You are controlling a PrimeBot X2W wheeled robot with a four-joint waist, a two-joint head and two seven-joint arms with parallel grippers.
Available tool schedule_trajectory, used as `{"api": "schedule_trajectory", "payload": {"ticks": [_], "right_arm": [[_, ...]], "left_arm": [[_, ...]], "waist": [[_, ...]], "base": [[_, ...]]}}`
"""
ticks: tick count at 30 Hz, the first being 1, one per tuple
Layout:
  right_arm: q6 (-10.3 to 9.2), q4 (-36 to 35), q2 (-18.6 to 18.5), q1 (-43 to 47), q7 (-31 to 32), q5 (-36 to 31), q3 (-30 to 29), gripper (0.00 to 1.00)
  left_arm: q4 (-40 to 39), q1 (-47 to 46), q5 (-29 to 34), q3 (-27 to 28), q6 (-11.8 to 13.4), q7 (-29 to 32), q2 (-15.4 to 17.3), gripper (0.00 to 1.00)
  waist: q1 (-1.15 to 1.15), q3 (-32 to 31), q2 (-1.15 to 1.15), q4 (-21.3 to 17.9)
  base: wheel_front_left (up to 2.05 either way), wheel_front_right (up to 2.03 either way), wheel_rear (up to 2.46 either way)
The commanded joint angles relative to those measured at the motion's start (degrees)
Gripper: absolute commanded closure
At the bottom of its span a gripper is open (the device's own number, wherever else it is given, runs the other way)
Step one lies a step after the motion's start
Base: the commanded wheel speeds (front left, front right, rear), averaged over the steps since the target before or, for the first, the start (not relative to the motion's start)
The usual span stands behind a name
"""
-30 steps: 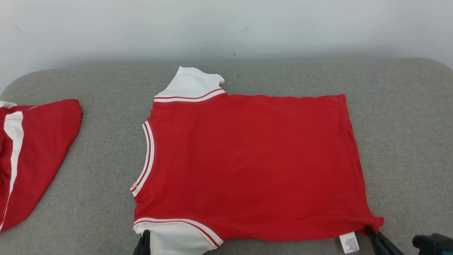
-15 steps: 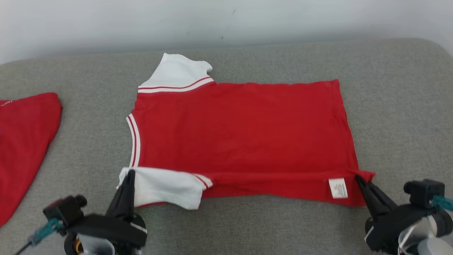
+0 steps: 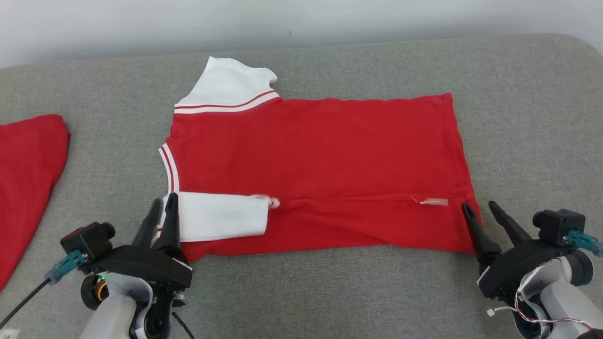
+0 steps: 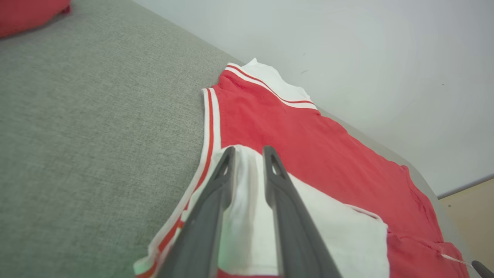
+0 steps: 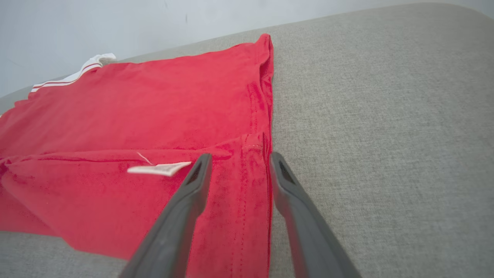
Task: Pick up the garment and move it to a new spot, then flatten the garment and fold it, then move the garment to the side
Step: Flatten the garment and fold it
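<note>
The garment (image 3: pixel 320 150), red with white sleeves, lies spread on the grey padded surface (image 3: pixel 330 282). Its near edge is folded over onto the body. The folded white sleeve (image 3: pixel 219 219) lies at the near left, and a small white label (image 3: pixel 433 202) stands up at the near right. My left gripper (image 3: pixel 163 200) is open at the sleeve's left end, with the white cloth (image 4: pixel 247 216) showing between its fingers. My right gripper (image 3: pixel 478 205) is open over the near right hem corner (image 5: pixel 247 181), one finger on each side of the hem seam.
A second red garment (image 3: pixel 28 160) lies at the left edge of the surface, also at the top left in the left wrist view (image 4: pixel 31 13). A pale wall (image 3: pixel 301 23) runs along the far side. Bare grey surface lies near me and to the right.
Both grippers carried the garment's near edge away from me and laid it over the body, then opened and let go. The head camera has tilted down.
</note>
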Motion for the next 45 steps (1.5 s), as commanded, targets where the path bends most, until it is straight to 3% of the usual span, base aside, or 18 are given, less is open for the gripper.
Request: {"api": "schedule_trajectory", "payload": {"ticks": [1, 8, 16, 29, 30, 31, 32, 33, 39, 45], "right_arm": [[-0.15, 0.59, -0.35, -0.34, -0.70, 0.40, 0.20, 0.00], [-0.15, 3.55, -2.06, 1.93, -4.21, 1.59, 2.24, 0.00], [-0.15, 4.77, -2.55, 4.35, -5.43, 3.16, 3.42, 0.00], [-0.15, 7.66, -0.54, 2.27, -5.70, 2.05, 5.44, 0.00], [-0.15, 8.24, -0.11, 2.05, -5.52, 1.96, 5.65, 0.05], [-0.15, 8.76, 0.24, 1.79, -5.64, 1.78, 5.81, 0.44], [-0.15, 9.46, 0.75, 1.63, -5.73, 1.72, 6.02, 0.79], [-0.15, 10.18, 1.22, 1.58, -5.84, 1.65, 6.16, 1.00], [-0.15, 12.58, 2.70, 1.47, -7.91, 1.62, 6.03, 1.00], [-0.15, 11.59, 1.39, 5.45, -9.04, 1.66, 4.23, 1.00]], "left_arm": [[0.63, -0.45, 0.63, 0.29, -0.39, -0.88, -0.05, 0.00], [3.40, 2.87, 0.56, 1.78, -1.88, -4.31, -0.59, 0.00], [3.22, 9.08, 6.04, -1.76, -1.39, -5.08, 0.75, 0.00], [8.24, 5.44, 9.22, -3.63, -0.97, -5.28, 0.85, 0.00], [8.84, 5.09, 9.35, -3.76, -1.09, -5.23, 0.87, 0.44], [9.41, 4.78, 9.39, -3.78, -1.24, -5.25, 0.86, 0.68], [10.07, 4.55, 9.39, -3.78, -1.41, -5.28, 0.80, 1.00], [10.71, 4.40, 9.32, -3.80, -1.49, -5.30, 0.63, 1.00], [13.17, 5.02, 8.81, -3.23, -2.13, -5.48, -0.47, 1.00], [12.05, 8.66, 9.25, -2.47, -2.82, -5.49, -1.58, 1.00]], "waist": [[-0.01, -0.26, -0.01, 0.20], [-0.01, -2.18, -0.01, 0.95], [-0.01, -3.19, -0.01, 1.58], [-0.01, -1.70, -0.01, 0.93], [-0.01, -1.71, -0.01, 0.85], [-0.01, -1.77, -0.01, 0.79], [-0.01, -1.89, -0.01, 0.79], [-0.01, -2.14, -0.01, 0.83], [-0.01, -4.61, -0.01, 1.82], [-0.01, -8.66, -0.01, 3.40]], "base": [[0.00, 0.00, 0.00], [0.00, 0.00, 0.00], [0.00, 0.00, 0.00], [0.00, 0.00, 0.00], [0.00, 0.00, 0.00], [0.00, 0.00, 0.00], [0.00, 0.00, 0.00], [0.00, 0.00, 0.00], [0.00, 0.00, 0.00], [0.00, 0.00, 0.00]]}}
